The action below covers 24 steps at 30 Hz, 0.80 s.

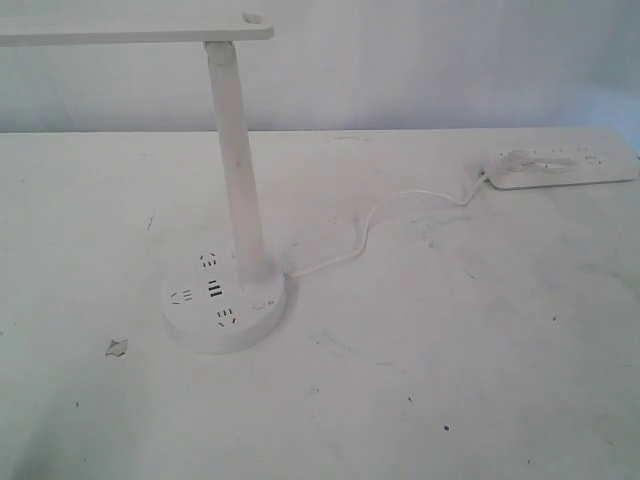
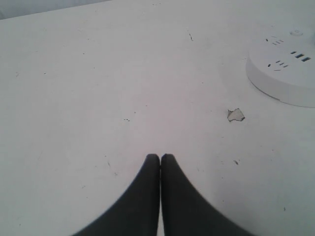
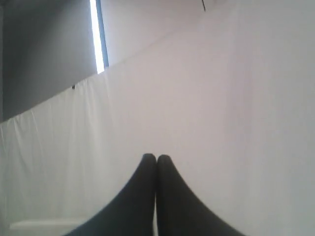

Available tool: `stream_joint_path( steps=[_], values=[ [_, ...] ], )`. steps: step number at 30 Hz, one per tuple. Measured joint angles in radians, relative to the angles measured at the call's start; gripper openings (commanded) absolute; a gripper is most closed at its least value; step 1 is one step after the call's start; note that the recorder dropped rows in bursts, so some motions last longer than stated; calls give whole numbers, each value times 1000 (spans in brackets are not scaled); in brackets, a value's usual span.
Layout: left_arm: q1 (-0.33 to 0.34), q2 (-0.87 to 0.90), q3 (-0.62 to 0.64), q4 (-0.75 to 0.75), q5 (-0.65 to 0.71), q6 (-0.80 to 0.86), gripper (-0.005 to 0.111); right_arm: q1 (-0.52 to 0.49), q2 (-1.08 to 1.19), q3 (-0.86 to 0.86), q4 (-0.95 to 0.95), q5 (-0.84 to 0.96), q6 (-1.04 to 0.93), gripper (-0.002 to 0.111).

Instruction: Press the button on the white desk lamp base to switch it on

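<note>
The white desk lamp base (image 1: 229,312) is a round puck on the table, left of centre, with dark socket holes, USB slots and a slim upright pole (image 1: 238,190). The small round button (image 1: 262,306) sits on its top at the right. The left wrist view catches part of the base (image 2: 283,69) but not the button. My left gripper (image 2: 160,157) is shut, empty, over bare table short of the base. My right gripper (image 3: 156,157) is shut, empty, facing a white backdrop. Neither gripper shows in the exterior view.
A white power strip (image 1: 562,166) lies at the back right, joined to the base by a thin white cord (image 1: 400,205). The lamp head (image 1: 135,28) overhangs the upper left. A chipped patch (image 1: 117,347) marks the table left of the base.
</note>
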Motion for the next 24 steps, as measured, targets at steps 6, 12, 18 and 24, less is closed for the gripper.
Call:
stream_joint_path(
  steps=[6, 12, 18, 24],
  values=[
    [0, 0, 0, 0, 0, 0, 0, 25, 188, 0, -76, -10, -45, 0],
    [0, 0, 0, 0, 0, 0, 0, 144, 483, -33, -90, 50, -168, 0],
    [0, 0, 0, 0, 0, 0, 0, 399, 807, -149, -151, 270, -261, 0],
    [0, 0, 0, 0, 0, 0, 0, 477, 966, -190, -120, 290, -271, 0]
  ],
)
